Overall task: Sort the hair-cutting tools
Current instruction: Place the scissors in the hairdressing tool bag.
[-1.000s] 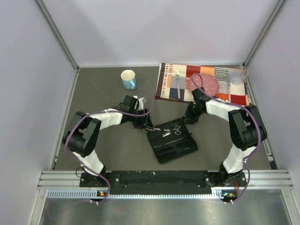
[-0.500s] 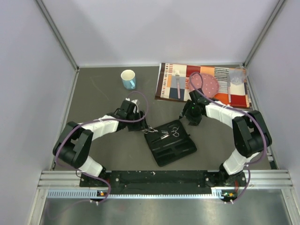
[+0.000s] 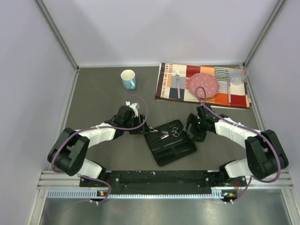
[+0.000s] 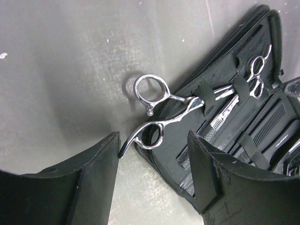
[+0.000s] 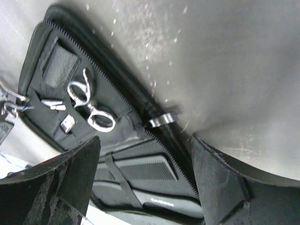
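Observation:
An open black zip case [image 3: 180, 150] lies between the arms. One pair of silver scissors [image 4: 159, 112] is tucked under a strap at its left side, with the ring handles hanging over the zip edge [image 3: 153, 132]. A second pair of scissors [image 3: 176, 130] [image 5: 91, 107] lies strapped inside. A flat black comb [image 5: 140, 171] and a slim black handled comb [image 5: 164, 199] sit in the lower pockets. My left gripper [image 3: 140, 127] [image 4: 153, 140] stands open just short of the scissor rings, holding nothing. At the case's right edge my right gripper [image 3: 190, 131] [image 5: 145, 140] is open and straddles the zip.
A striped placemat [image 3: 164, 91] at the back right carries a fork [image 3: 177, 84], a pink plate [image 3: 203, 84] and a clear cup [image 3: 236, 76]. A white and blue mug [image 3: 128, 78] stands at the back left. Walls close in both sides.
The right arm has drawn back toward the near edge. The right gripper has opened wider and dropped from the case's far corner to its right edge. The left gripper moved only slightly, staying by the scissor rings.

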